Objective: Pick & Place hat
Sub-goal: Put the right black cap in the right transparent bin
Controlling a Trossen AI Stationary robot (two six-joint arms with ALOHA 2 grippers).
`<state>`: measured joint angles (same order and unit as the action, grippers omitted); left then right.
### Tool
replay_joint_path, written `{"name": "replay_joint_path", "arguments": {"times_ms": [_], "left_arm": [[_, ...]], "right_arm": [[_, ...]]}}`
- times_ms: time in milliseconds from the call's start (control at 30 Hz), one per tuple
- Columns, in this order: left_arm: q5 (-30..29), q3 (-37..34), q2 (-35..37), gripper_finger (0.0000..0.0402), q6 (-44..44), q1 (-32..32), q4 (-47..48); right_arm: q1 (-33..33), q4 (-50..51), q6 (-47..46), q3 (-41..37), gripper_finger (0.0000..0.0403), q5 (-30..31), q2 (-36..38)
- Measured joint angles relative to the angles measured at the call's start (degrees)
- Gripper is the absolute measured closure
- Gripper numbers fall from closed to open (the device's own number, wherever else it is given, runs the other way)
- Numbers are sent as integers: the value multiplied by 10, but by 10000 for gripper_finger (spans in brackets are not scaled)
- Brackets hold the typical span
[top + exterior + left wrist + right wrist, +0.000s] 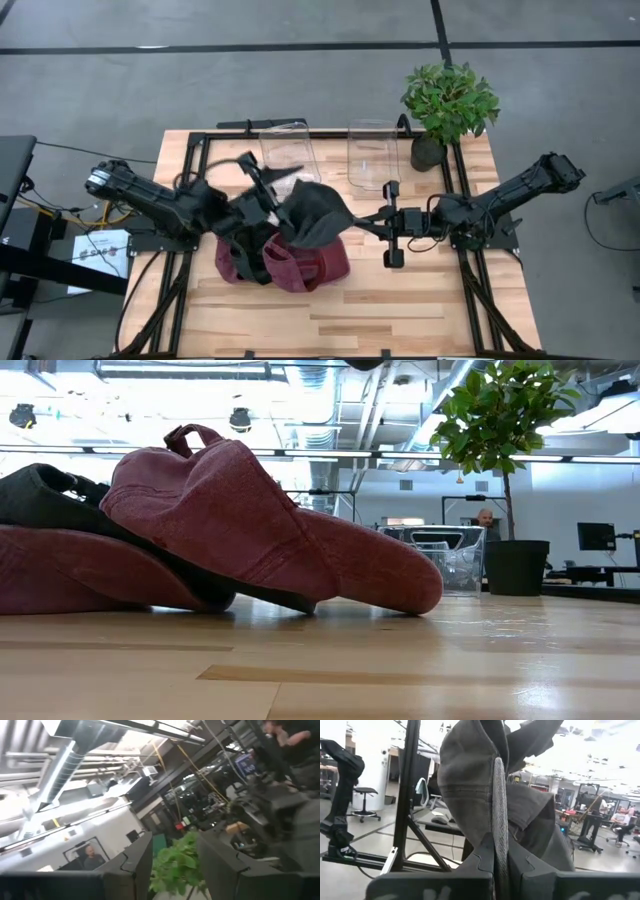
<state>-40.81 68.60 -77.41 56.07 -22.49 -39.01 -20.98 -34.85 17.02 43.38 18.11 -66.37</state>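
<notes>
Hat, dark grey one point(318, 212), is up off the table, pinched by its brim betw. the right gripper's point(352, 219) closed fingers point(481, 862), hanging over the middle of the wooden table point(420, 310). Under it sits a pile of maroon hats point(300, 265). Left gripper point(262, 188) is just beside the grey hat, fingers point(137, 857) apart w/ nothing betw. them. Two clear bins point(372, 152) and a potted plant point(448, 105) stand at the far edge.

Left gripper's 2 dark fingers point(137, 865) apart, green plant point(177, 865) between them, ceiling ducts point(60, 767) above.
</notes>
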Motion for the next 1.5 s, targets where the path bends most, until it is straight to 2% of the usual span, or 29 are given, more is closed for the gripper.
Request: {"name": "replay_joint_path", "arguments": {"times_ms": [333,433,500,633,733,867,1067,1133,1267,1333,1500], "left_arm": [[2,0,11,252,-10,48,0],[1,0,20,252,16,49,1],[-5,0,31,252,43,48,0],[-47,0,61,252,60,36,3],[-101,0,85,252,56,19,14],[-128,0,117,252,20,-9,100],[-126,0,152,252,-114,-43,288],[-98,0,160,252,-173,-49,362],[50,-1,165,252,-273,-48,467],[111,-1,163,252,-284,-47,481],[191,-1,152,252,-285,-48,481]], "right_arm": [[1,7,1,0,402,4,0],[1,7,6,0,402,9,0],[1,7,15,0,402,33,1],[1,18,12,0,402,46,16],[1,31,11,0,402,44,35],[-4,52,10,0,402,33,66],[-8,86,-5,0,402,-7,101],[-8,96,-9,0,402,-24,109],[-8,101,-20,0,402,-60,113],[-8,106,-21,0,402,-68,113],[-16,113,-26,0,402,-68,113]]}}
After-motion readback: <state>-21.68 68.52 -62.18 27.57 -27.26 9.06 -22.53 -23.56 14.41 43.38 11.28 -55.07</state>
